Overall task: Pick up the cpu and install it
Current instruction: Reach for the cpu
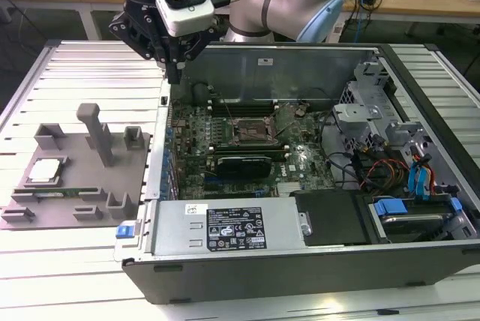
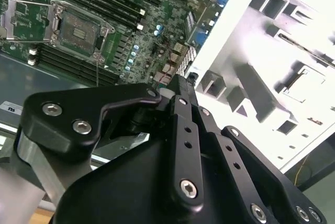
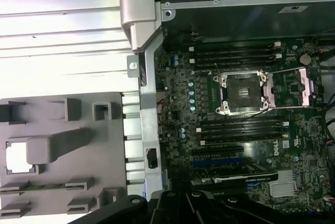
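The cpu (image 1: pixel 45 171) lies flat in a square recess of the grey tray (image 1: pixel 75 162), at the tray's end farthest from the computer case (image 1: pixel 315 272). The gripper (image 1: pixel 174 72) hangs just past the tray's case-side edge, fingers drawn together on nothing (tips pointing down). The socket (image 1: pixel 251 132) stands open, well apart from the tray.

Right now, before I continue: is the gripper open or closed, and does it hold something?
Gripper: closed, holding nothing; the cpu lies in the grey tray.
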{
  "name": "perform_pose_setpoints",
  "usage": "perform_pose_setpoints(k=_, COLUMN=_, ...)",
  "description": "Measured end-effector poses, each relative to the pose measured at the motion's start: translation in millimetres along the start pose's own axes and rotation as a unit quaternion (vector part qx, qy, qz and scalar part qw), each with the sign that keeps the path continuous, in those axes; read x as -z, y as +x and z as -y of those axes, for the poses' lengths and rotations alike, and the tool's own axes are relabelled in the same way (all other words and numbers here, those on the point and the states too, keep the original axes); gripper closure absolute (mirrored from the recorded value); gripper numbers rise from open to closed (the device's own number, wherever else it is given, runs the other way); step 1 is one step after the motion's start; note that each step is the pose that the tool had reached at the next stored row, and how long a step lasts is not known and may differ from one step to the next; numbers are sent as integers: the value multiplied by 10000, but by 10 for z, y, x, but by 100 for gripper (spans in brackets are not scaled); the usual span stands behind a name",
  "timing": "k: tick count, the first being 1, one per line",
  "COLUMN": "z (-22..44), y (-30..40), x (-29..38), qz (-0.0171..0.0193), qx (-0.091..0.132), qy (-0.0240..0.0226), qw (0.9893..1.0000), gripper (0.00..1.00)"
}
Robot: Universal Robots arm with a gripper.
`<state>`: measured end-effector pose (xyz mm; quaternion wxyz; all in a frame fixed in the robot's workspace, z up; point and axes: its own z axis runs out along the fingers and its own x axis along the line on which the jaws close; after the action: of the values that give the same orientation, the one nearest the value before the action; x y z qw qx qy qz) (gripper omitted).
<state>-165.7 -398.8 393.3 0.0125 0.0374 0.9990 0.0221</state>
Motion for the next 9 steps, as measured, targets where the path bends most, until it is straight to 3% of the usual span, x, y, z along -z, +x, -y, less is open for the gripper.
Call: perform_pose_setpoints(k=9, z=14, y=184, x=4, qz=2, qx=0, qy=-1, qw=10000, gripper=89)
